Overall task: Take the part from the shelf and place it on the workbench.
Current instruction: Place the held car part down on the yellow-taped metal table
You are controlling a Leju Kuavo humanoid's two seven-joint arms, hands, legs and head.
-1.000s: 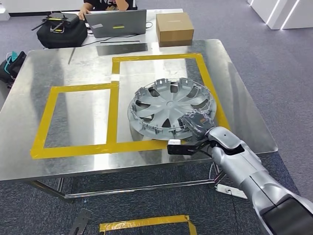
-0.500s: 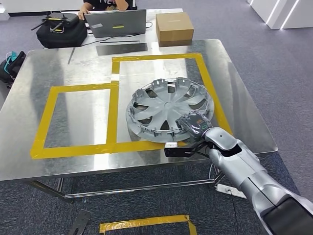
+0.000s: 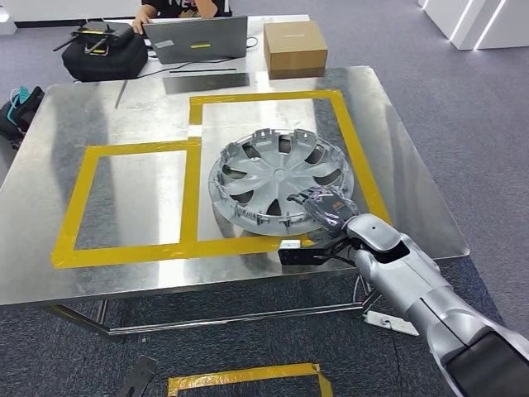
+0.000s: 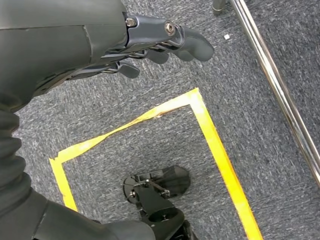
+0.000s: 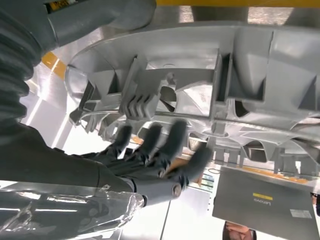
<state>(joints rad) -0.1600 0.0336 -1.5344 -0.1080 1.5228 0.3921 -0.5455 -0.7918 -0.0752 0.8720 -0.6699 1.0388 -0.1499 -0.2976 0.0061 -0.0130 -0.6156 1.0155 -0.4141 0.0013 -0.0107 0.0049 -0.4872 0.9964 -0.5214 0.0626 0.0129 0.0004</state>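
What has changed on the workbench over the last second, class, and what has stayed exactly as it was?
The right hand, gripping the wheel cover at its near rim, has slid it left and a little farther onto the workbench, deeper into the right taped square, and lowered it flatter. The grip has just been let go. The laptop, cardboard box and black bag have not moved.

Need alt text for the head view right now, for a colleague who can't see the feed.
The right hand is open at the near rim of a silver hubcap that rests inside the larger yellow-taped square on a steel workbench. Behind the bench sit a laptop, a cardboard box and a black bag.
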